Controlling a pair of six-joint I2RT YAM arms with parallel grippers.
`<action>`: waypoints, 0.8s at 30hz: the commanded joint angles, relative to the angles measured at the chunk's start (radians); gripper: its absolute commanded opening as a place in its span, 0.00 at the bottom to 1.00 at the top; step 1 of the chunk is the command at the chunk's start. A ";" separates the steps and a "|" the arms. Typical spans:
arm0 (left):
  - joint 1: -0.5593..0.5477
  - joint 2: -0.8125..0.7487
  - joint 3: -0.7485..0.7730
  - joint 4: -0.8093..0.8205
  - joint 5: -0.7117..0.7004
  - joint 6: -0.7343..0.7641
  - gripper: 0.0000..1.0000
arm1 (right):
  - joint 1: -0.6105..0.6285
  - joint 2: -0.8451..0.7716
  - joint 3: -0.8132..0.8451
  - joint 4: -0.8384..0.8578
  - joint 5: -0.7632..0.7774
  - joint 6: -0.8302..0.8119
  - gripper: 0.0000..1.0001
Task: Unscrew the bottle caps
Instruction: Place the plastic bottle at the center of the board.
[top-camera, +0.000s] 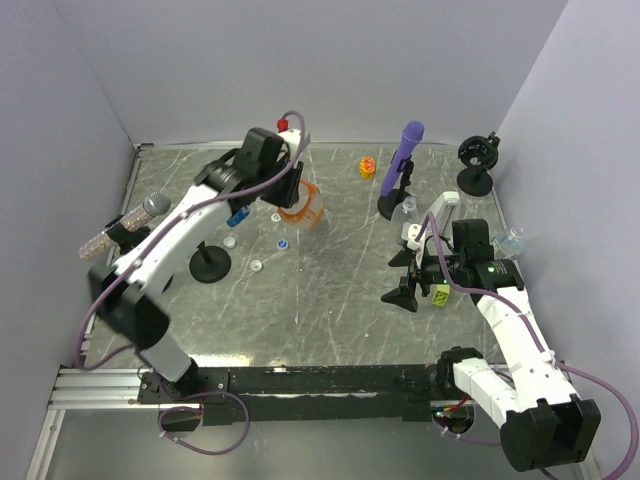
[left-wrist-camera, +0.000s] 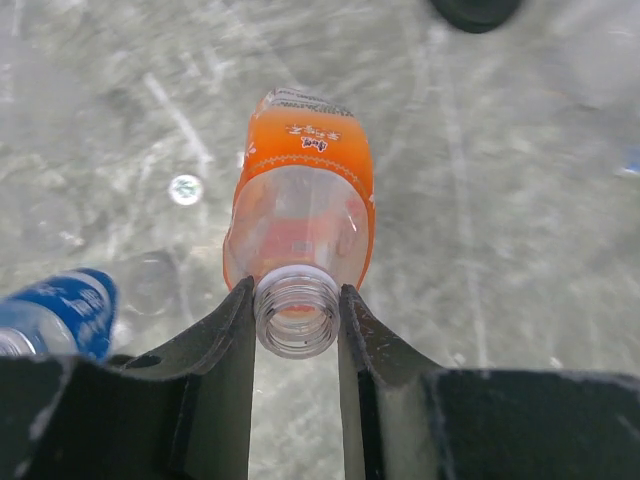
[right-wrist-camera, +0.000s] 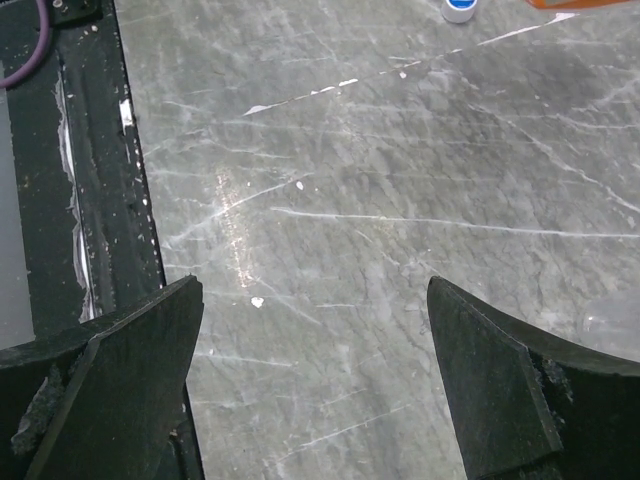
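An orange bottle (left-wrist-camera: 300, 215) hangs tilted over the table, and its threaded neck (left-wrist-camera: 296, 318) bears no cap. My left gripper (left-wrist-camera: 296, 292) is shut on that neck, one finger on each side. From above, the left gripper (top-camera: 287, 203) and the orange bottle (top-camera: 305, 209) are at the back middle. Loose bottle caps lie below: a blue one (top-camera: 282, 243) and three white ones. My right gripper (right-wrist-camera: 315, 295) stands open over bare table, at the right (top-camera: 402, 278) seen from above.
A blue-label bottle (left-wrist-camera: 68, 312) lies just left of my left fingers. A purple microphone-like stick (top-camera: 405, 160) on a black stand rises at the back right, and a clear bottle (top-camera: 511, 241) sits by the right wall. A black round stand (top-camera: 210, 265) is at the left.
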 joint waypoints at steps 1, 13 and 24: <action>0.026 0.178 0.209 -0.132 -0.170 0.005 0.01 | -0.003 0.001 -0.009 0.026 -0.035 0.005 0.99; 0.069 0.523 0.573 -0.253 -0.209 0.059 0.11 | 0.002 0.007 -0.012 0.026 -0.037 -0.001 0.99; 0.103 0.576 0.590 -0.232 -0.181 0.059 0.48 | 0.008 0.015 -0.010 0.021 -0.034 -0.009 0.99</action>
